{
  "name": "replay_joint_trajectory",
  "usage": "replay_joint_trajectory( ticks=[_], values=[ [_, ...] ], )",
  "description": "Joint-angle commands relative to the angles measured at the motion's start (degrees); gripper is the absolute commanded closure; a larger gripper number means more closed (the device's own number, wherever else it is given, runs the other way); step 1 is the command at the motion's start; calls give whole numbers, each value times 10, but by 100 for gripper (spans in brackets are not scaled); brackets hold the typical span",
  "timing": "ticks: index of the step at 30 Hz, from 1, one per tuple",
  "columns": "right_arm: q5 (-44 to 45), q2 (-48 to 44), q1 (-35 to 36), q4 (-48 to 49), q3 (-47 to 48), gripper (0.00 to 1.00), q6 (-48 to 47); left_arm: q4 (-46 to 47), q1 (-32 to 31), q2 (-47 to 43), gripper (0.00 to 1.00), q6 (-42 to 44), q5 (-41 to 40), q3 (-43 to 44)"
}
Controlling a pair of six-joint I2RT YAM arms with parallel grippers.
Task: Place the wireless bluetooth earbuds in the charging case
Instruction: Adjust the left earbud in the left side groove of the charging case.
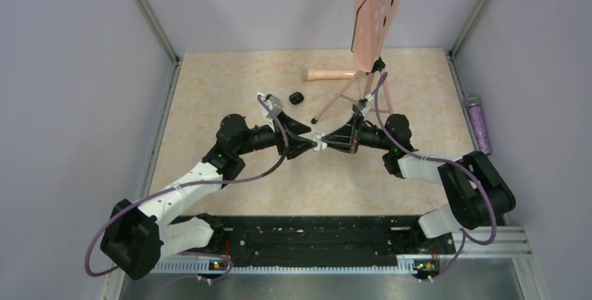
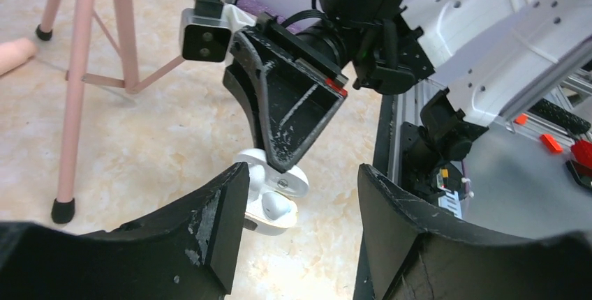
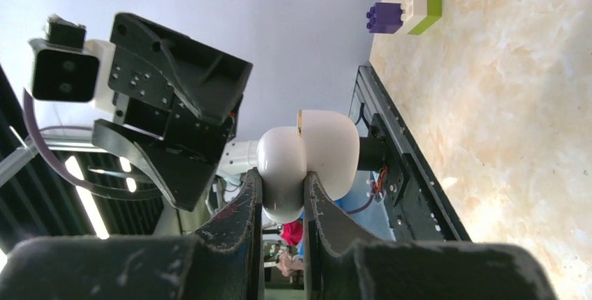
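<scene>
My right gripper [image 1: 322, 141] is shut on the white charging case [image 3: 307, 157] and holds it above the table's middle. In the left wrist view the case [image 2: 274, 199] is open, lid up, with one pale rounded earbud [image 2: 277, 206] seated in a socket. My left gripper [image 2: 301, 173] is open, its fingers wide apart on either side of the case, and its left finger [image 2: 223, 216] is close beside the case. In the top view the left gripper [image 1: 307, 144] meets the right one tip to tip. A small black stubby piece [image 1: 297, 97] lies on the table behind the left gripper.
A pink tripod [image 1: 352, 91] with a pink perforated board [image 1: 377, 7] stands at the back, and a pink cylinder [image 1: 328, 75] lies beside it. A purple, white and green block [image 3: 405, 15] sits on the table. A purple bottle [image 1: 479, 124] lies along the right wall.
</scene>
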Motion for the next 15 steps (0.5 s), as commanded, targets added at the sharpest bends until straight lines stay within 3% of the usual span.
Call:
replay_joint_trajectory(
  ticks=[1, 9, 15],
  values=[
    [-1, -42, -5, -59, 34, 100, -61, -76, 0, -14, 36, 19, -51, 45],
    [-4, -64, -5, -116, 43, 100, -101, -78, 1, 14, 40, -13, -111, 63],
    [-7, -68, -5, -131, 50, 100, -108, -74, 1, 41, 36, -29, -81, 74]
  ],
)
